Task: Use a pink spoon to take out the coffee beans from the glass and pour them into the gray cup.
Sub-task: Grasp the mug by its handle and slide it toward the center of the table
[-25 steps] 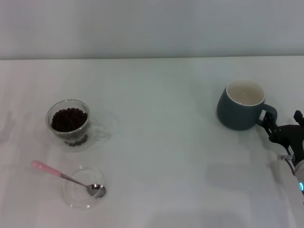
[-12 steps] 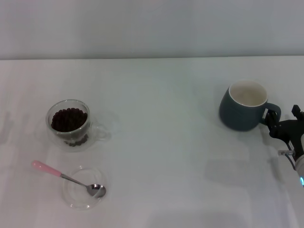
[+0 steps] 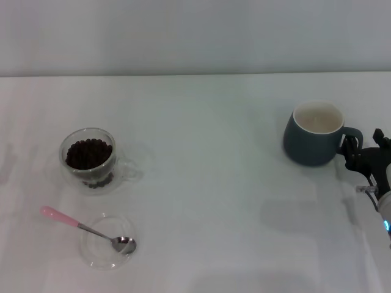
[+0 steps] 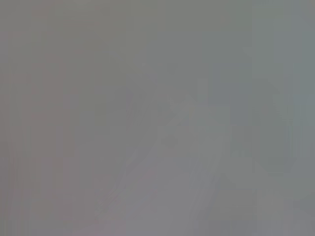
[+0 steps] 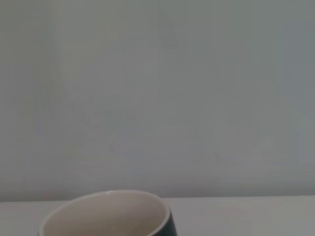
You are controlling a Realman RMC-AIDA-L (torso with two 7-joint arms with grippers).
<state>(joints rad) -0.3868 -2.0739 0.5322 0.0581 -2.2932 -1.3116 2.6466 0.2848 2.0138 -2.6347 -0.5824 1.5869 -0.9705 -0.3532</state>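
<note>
Right claw (image 3: 361,152) sits at the worktop's (image 3: 214,177) right edge with its dark fingers closing around the loop handle of the gray cup (image 3: 313,134), but it does not yet have the cup in its grip. Over the last second the cup has slid a little away from the robot and toward the right, the claw going with it; it stands upright, and its cream inside looks empty. I judge this to be a repositioning of the cup ahead of any scooping, since no beans have reached it yet. The right wrist view shows only the cup's rim (image 5: 106,214) close below the camera and plain wall beyond.

Far to the claw's left, across a wide stretch of bare worktop, stands the glass (image 3: 89,160), heaped with coffee beans (image 3: 88,153). Just nearer the robot than the glass lies the pink spoon (image 3: 85,229), its metal bowl resting in a shallow clear glass dish (image 3: 105,244) and its pink handle pointing out over the dish's rim, away from the claw.

Left claw is not in sight; its wrist view shows nothing readable.

Room is tight on the claw's own side, where the worktop runs out of view just beyond it. Between cup and glass nothing stands in the way.
</note>
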